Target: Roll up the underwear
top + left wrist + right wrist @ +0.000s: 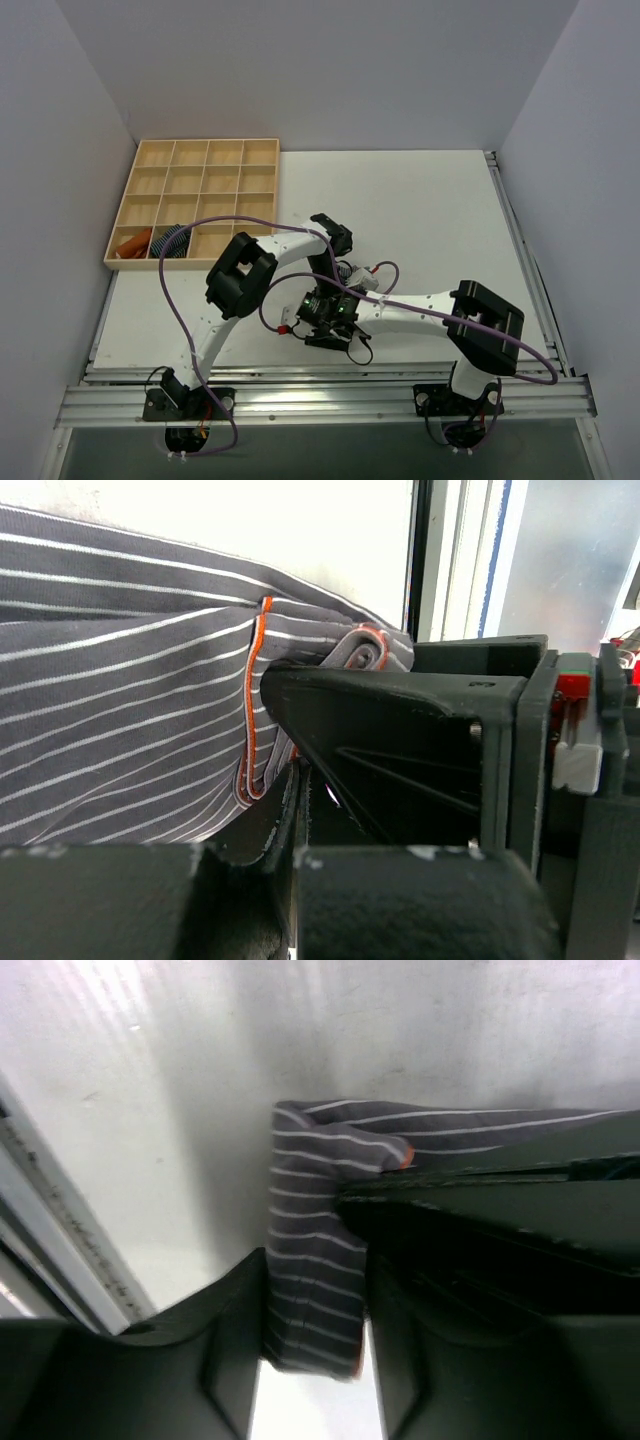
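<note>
Now both grippers meet over the underwear [344, 270] at the middle of the white table [440, 210].

Up close we see soft grey cloth with thin white stripes and an orange-stitched hem, rolled up at one end but lying mostly flat on the matt tabletop. The left gripper [250, 865] has its blunt black fingers drawn together at the cloth's lower fold; we cannot tell whether any cloth is pinched between them. The right gripper [312, 1360] has its jaws apart, straddling one narrow end of the roll, with striped fabric filling the gap. One of its hard, ribbed plastic fingers lies against the hemmed fold. Well apart, at the far left, a pale wooden tray [207, 146] of square compartments holds an orange cloth [130, 244] and a blue striped roll [172, 242] in neighbouring compartments of its near row.
</note>
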`<state>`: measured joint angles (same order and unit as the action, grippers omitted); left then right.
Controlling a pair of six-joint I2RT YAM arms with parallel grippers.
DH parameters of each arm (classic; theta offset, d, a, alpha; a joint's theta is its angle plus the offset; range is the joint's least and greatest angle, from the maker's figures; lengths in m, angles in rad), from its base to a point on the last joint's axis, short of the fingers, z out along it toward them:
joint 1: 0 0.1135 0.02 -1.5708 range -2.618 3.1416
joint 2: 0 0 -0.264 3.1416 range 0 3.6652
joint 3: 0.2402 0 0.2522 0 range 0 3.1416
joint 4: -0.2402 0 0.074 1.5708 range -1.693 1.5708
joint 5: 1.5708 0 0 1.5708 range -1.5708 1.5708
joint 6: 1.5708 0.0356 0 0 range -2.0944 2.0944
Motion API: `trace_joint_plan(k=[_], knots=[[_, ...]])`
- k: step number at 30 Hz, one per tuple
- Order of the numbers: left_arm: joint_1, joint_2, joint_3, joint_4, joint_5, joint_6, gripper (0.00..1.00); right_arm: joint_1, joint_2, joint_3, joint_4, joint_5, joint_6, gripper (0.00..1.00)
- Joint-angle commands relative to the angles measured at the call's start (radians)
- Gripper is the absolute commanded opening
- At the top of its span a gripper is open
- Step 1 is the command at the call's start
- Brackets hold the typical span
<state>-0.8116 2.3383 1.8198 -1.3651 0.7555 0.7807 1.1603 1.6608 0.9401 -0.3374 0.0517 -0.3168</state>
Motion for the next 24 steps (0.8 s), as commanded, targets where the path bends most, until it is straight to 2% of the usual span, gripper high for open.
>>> trace_joint_plan(k=[1, 4, 5, 7, 12, 17, 24], knots=[[-0.017, 0.018, -0.005, 0.072, -0.045, 0.031, 0.02, -0.03, 0.043, -0.027, 0.021, 0.034, -0.057, 0.35], [-0.014, 0.009, -0.008, 0.083, -0.05, 0.005, 0.03, -0.031, 0.059, -0.024, 0.023, -0.018, -0.087, 0.17], [-0.011, 0.007, -0.005, 0.102, -0.05, -0.006, 0.05, -0.031, 0.066, -0.023, 0.021, -0.032, -0.09, 0.05], [0.011, -0.016, -0.013, 0.145, -0.044, -0.078, 0.11, -0.033, 0.076, -0.011, 0.009, -0.091, -0.11, 0.0], [0.069, -0.124, -0.08, 0.271, 0.045, -0.19, 0.2, -0.073, 0.109, 0.031, 0.024, -0.211, -0.113, 0.0], [0.137, -0.201, -0.148, 0.351, 0.035, -0.283, 0.26, -0.109, 0.166, 0.069, 0.06, -0.277, -0.059, 0.0], [0.207, -0.244, -0.157, 0.287, 0.01, -0.302, 0.27, -0.152, 0.185, 0.065, 0.103, -0.332, -0.028, 0.0]])
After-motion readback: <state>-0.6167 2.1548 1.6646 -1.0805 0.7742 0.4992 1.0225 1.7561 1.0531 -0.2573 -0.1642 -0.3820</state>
